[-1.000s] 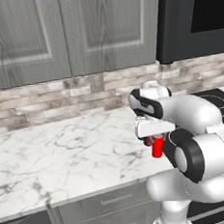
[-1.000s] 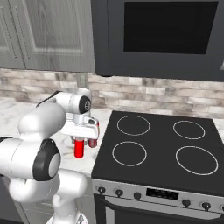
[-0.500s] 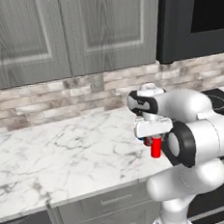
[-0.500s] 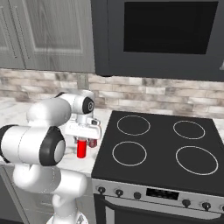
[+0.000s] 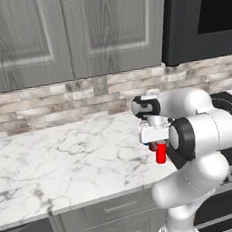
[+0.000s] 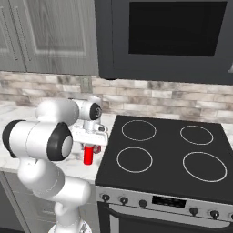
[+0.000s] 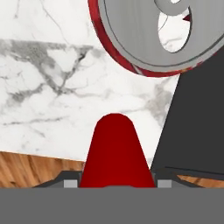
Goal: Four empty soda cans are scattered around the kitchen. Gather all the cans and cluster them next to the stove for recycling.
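My gripper is shut on a red soda can, held upright low over the marble counter just left of the stove. From the left base view the held can hangs under the gripper. In the hand view this can rises between the fingers. A second red can with a grey lid stands just beyond it, beside the stove's black edge; a sliver of that second can peeks out behind the held one.
A black microwave hangs above the cooktop. Grey cabinets and a brick-pattern wall back the counter. The counter's front edge and wood floor lie close below the held can.
The arm's elbow has swung round, and the held can has shifted slightly toward the stove. The gripper stays shut on it.
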Available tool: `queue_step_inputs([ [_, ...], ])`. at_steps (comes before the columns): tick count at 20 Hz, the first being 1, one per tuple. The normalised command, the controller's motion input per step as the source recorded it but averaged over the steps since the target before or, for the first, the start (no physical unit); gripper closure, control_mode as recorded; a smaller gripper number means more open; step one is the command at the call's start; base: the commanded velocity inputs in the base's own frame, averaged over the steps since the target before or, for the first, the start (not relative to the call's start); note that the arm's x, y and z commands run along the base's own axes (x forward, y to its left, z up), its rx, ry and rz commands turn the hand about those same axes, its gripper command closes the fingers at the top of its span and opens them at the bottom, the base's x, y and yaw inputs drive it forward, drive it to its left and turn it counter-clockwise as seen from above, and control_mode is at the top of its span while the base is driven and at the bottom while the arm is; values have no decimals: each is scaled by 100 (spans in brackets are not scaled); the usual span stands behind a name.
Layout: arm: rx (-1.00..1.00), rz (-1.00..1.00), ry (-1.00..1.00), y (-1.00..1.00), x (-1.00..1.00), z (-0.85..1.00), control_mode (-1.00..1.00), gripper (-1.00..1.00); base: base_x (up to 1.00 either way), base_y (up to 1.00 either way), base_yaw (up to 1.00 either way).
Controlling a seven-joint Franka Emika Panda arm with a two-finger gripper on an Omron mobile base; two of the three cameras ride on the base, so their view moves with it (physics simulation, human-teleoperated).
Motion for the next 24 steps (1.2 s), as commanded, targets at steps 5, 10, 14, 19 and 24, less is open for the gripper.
queue_step_inputs([
  [5, 0, 0, 2, 0, 27, -14, -100, 100, 0, 0, 0],
  [10, 0, 0, 1, 0, 25, -17, -100, 100, 0, 0, 0],
  [14, 0, 0, 1, 0, 21, -18, -100, 100, 0, 0, 0],
  [19, 0, 0, 0, 0, 16, -16, -100, 100, 0, 0, 0],
  [24, -1, 0, 0, 0, 4, -15, -100, 100, 0, 0, 0],
])
